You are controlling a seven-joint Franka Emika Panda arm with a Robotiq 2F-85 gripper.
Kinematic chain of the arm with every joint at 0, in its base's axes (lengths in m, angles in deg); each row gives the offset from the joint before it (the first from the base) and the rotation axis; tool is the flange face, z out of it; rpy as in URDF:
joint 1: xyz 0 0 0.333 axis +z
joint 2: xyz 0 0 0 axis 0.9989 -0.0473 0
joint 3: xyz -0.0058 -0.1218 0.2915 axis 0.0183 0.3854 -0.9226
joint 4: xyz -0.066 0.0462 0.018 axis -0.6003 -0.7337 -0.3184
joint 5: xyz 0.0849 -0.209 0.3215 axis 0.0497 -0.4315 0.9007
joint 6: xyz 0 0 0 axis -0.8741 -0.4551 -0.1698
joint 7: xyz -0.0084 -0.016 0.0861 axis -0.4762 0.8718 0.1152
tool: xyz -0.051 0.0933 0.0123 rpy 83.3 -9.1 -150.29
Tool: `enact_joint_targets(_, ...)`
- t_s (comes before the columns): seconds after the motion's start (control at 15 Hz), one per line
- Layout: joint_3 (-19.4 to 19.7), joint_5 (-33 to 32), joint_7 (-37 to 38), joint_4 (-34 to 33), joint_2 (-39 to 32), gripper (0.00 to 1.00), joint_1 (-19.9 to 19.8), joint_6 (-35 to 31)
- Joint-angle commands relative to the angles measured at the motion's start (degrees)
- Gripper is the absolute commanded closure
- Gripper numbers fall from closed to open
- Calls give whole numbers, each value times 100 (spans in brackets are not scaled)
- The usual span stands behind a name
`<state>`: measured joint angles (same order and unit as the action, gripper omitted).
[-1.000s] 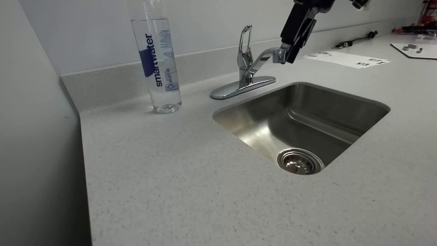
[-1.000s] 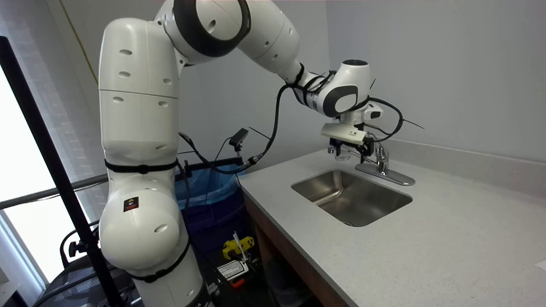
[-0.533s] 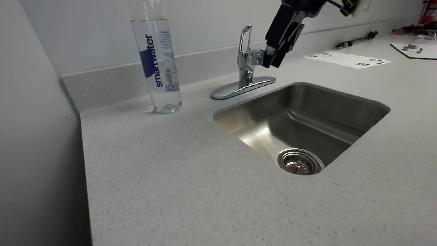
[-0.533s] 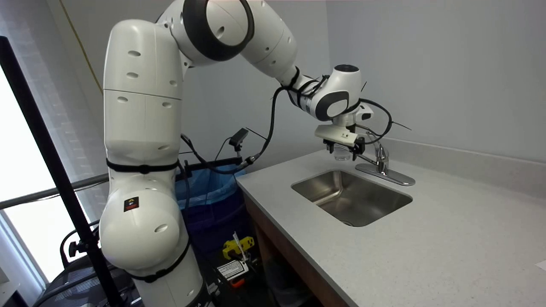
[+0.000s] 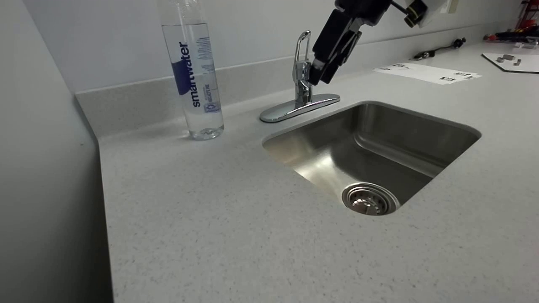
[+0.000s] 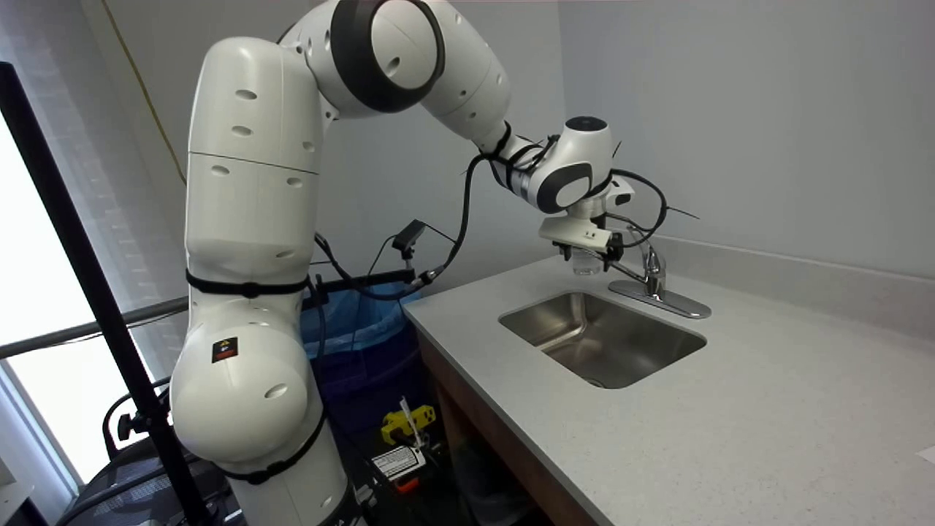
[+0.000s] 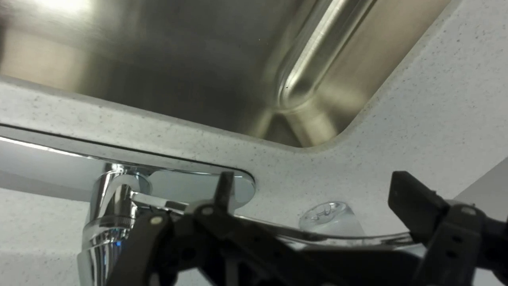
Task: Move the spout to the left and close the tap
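Note:
The chrome tap stands on its oval base plate behind the sink, its loop lever handle upright. Its body shows at the left of the wrist view. The chrome spout runs across the lower wrist view, between and beneath my fingers, its tip hidden by the right finger. In an exterior view the spout looks foreshortened in front of the tap body. My gripper is open, fingers wide apart along the spout's length. In an exterior view the gripper is right beside the spout's nozzle.
The steel sink is sunk into the counter in front of the tap. A tall clear water bottle stands beside the tap near the counter's end; its base shows between my fingers. The wall is behind the tap. Papers lie farther along.
In an exterior view my gripper has moved left toward the tap body. The spout has swung with it, from pointing right to foreshortened in front of the body. The lever handle looks unchanged.

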<state>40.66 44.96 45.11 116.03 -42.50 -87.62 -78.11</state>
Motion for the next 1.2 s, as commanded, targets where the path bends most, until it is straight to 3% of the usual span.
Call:
enact_joint_targets(0.0,-261,240,-324,-244,-222,0,-80,-244)
enact_joint_targets(0.8,-712,373,-832,-282,-427,0,-397,-754)
enact_joint_targets(1.13,-525,80,-482,-222,-307,0,-305,-384)
